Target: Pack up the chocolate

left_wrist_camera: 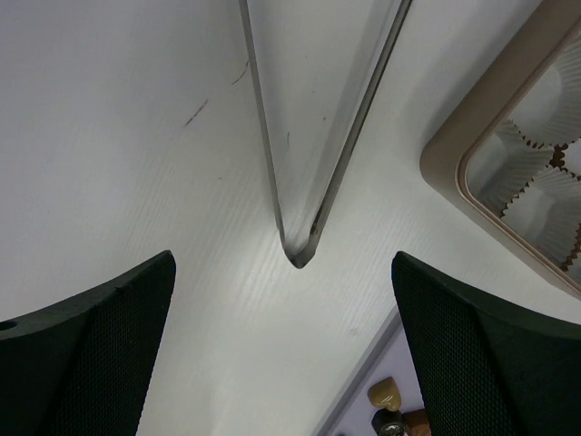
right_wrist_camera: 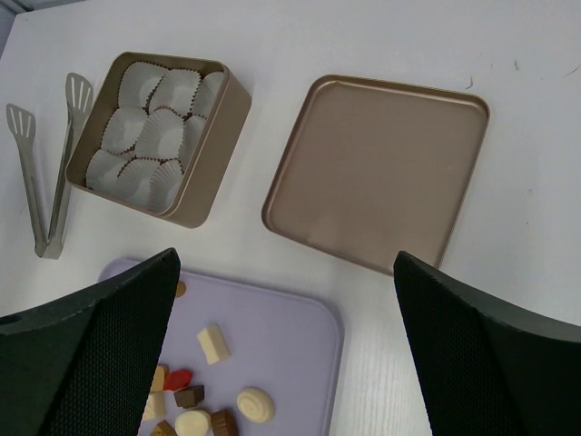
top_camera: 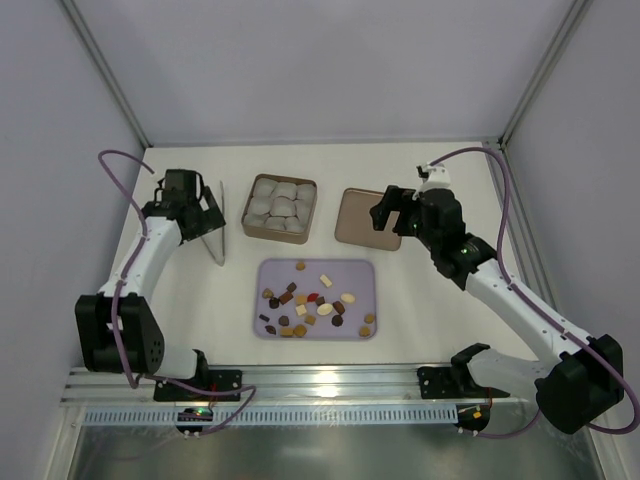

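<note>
The chocolate lies as several small dark, caramel, cream and one red piece on a lavender tray at the table's near centre. Behind it stands a brown square tin filled with empty white paper cups. My left gripper hangs open over metal tongs; in the left wrist view the tongs' joined end lies ahead of the open left gripper. My right gripper is open above the tin's lid. The right wrist view shows chocolate between the wide-apart fingers of the right gripper.
The lid lies flat, inside up, right of the tin. The tongs lie left of the tin. A corner of the tray shows in the left wrist view. White walls enclose the table on three sides.
</note>
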